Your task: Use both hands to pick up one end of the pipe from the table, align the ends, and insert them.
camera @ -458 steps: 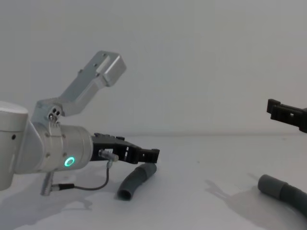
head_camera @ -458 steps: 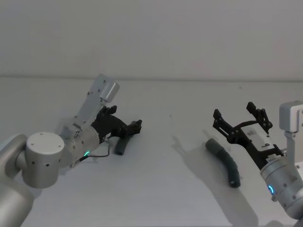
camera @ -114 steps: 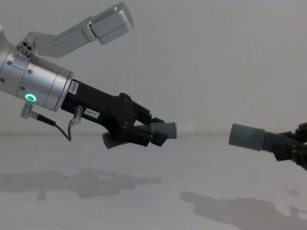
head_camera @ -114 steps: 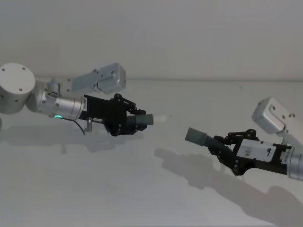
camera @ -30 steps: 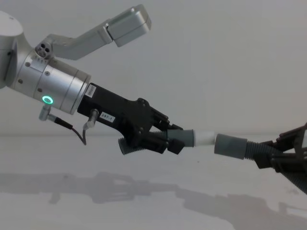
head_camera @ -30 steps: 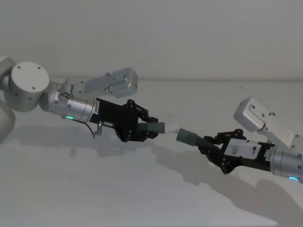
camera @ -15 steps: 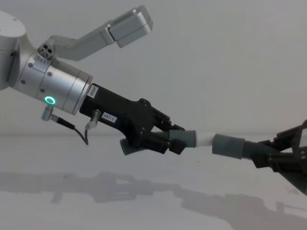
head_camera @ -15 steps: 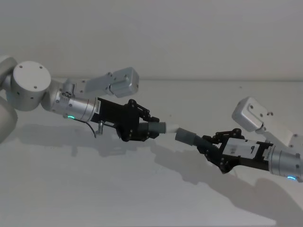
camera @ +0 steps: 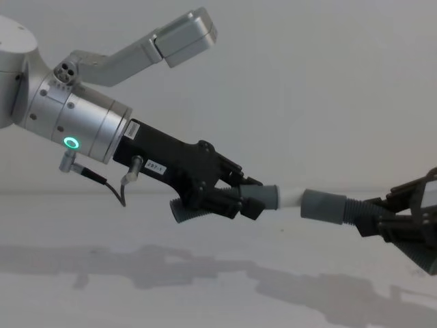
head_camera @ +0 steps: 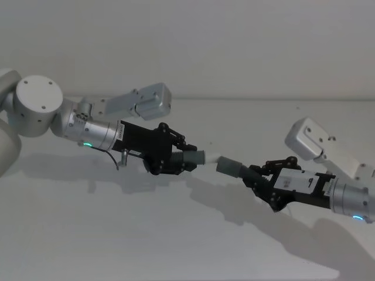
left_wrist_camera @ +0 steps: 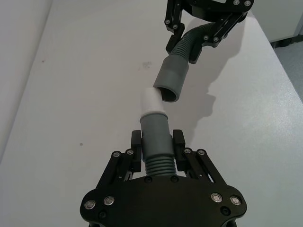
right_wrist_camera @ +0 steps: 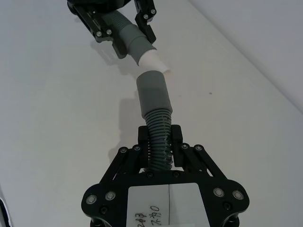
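Observation:
My left gripper (head_camera: 176, 159) is shut on the short grey tube (head_camera: 196, 157), held in the air above the table (head_camera: 146, 234). The tube's collar (camera: 268, 198) ends in a white tip (camera: 290, 197) that points right. My right gripper (head_camera: 261, 180) is shut on the ribbed hose (right_wrist_camera: 158, 125), whose smooth cuff (head_camera: 228, 167) points left at that tip. In the left wrist view the white tip (left_wrist_camera: 153, 101) sits at the rim of the cuff (left_wrist_camera: 171, 79), slightly off line. In the right wrist view a small gap shows between the cuff (right_wrist_camera: 154, 92) and the tip (right_wrist_camera: 151, 59).
The arms' shadows fall on the white table under both pipe pieces. A plain wall (head_camera: 234, 47) rises behind the table's far edge.
Over the last second my right gripper has carried the hose a little to the left, closing the gap to the white tip. The left gripper has stayed almost still.

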